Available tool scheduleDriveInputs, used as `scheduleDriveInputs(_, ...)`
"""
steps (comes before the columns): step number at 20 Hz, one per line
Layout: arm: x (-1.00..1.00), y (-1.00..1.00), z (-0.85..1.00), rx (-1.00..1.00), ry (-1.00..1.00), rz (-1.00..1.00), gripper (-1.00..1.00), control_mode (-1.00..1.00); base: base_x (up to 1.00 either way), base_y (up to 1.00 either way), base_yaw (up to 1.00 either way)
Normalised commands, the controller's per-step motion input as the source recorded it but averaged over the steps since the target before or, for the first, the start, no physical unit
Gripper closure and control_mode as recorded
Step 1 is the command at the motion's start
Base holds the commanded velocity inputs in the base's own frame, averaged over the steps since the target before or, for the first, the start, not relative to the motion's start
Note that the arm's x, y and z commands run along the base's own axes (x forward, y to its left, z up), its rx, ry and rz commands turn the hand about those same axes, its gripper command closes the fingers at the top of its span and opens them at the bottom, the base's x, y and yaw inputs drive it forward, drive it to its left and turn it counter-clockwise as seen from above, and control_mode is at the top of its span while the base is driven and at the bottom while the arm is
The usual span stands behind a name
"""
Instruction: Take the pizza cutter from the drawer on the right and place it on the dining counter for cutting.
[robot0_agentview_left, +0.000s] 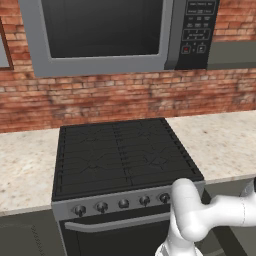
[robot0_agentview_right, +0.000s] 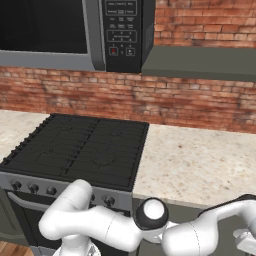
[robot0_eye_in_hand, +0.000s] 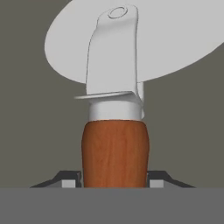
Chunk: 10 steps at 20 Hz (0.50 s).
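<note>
A: Looking along the gripper (robot0_eye_in_hand: 114, 183) in the hand view — closing narrow on the pizza cutter (robot0_eye_in_hand: 115, 109), one dark fingertip (robot0_eye_in_hand: 70, 180) pressing each side of the reddish-brown wooden handle.

B: Seeing the same. Handle standing upright between the fingertips, silver collar above it, then the bent metal bracket running up to the pivot ring, and the round pale blade spreading wide behind, running off the right edge.

A: And behind the cutter?

B: Showing just a flat grey-brown surface all round it — cannot tell whether drawer floor or something else, nor whether the cutter is resting on it or hanging clear.

A: Checking the base views now. Arm (robot0_agentview_left: 200, 220) rising white from the lower right in the left one, bending off the right edge, low in front of the black stove (robot0_agentview_left: 120, 155).

B: In the right base view, reaching across the bottom toward the lower right corner, below the edge of the stone counter (robot0_agentview_right: 195, 165) beside the stove.

A: Anything else worth noting?

B: Row of knobs (robot0_agentview_left: 123, 203) along the stove front, silver bar handle (robot0_agentview_left: 115, 223) beneath them — microwave (robot0_agentview_left: 115, 32) hanging above against the brick wall (robot0_agentview_left: 100, 97). Stone counter flanking the stove on both sides.
</note>
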Motion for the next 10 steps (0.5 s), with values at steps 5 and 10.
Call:
scheduleDriveInputs(5,-0.14,0.55,0.38,-0.06,-0.01,0.00,1.00,-1.00,0.00,0.00,0.00)
scheduleDriveInputs(10,-0.25,0.54,0.10,-0.07,-0.02,0.00,1.00,-1.00,0.00,0.00,0.00)
